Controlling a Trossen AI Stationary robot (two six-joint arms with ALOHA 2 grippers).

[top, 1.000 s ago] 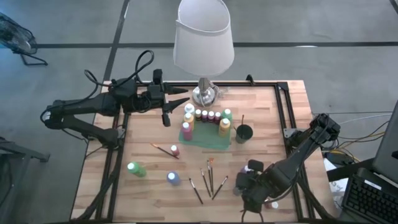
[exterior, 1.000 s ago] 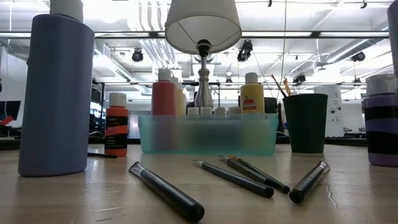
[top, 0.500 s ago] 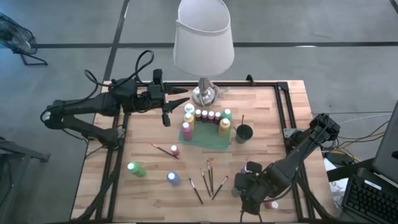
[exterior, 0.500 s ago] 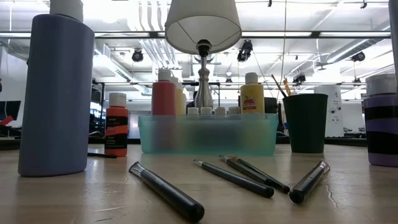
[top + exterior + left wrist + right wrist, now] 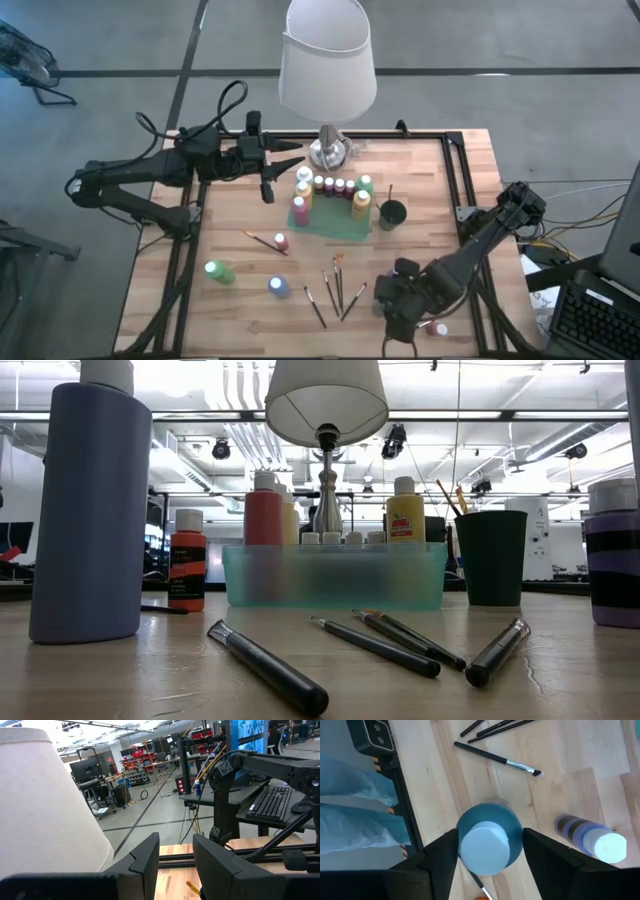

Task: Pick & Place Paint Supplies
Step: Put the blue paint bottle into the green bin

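Observation:
My right gripper (image 5: pixel 489 860) hangs over the table's near right part (image 5: pixel 395 300), open around a teal white-capped bottle (image 5: pixel 489 837). A purple-striped bottle (image 5: pixel 592 837) stands beside it. Several brushes (image 5: pixel 335 290) lie on the table near the middle of the near edge. A green bottle (image 5: pixel 218 271), a blue bottle (image 5: pixel 279 286) and a small red bottle (image 5: pixel 281 241) stand on the left half. More bottles (image 5: pixel 330 185) fill a teal tray (image 5: pixel 335 225). My left gripper (image 5: pixel 270 172) waits open by the lamp base, above the table. My right gripper comes at the teal bottle from above, pointing down. Its two fingers (image 5: pixel 440 857) stand open on opposite sides of the bottle's body (image 5: pixel 465 822), just below the white cap (image 5: pixel 484 847). The bottle stays upright.
A white-shaded lamp (image 5: pixel 328 60) stands at the far edge, behind the tray. A dark green cup (image 5: pixel 392 213) with brushes sits right of the tray. A black frame rail (image 5: pixel 465 190) runs along the table's right edge. Bare wood lies between the tray and the brushes.
My right gripper has shifted a little toward the table's left edge, staying near the near edge. My left arm and the things on the table have kept still.

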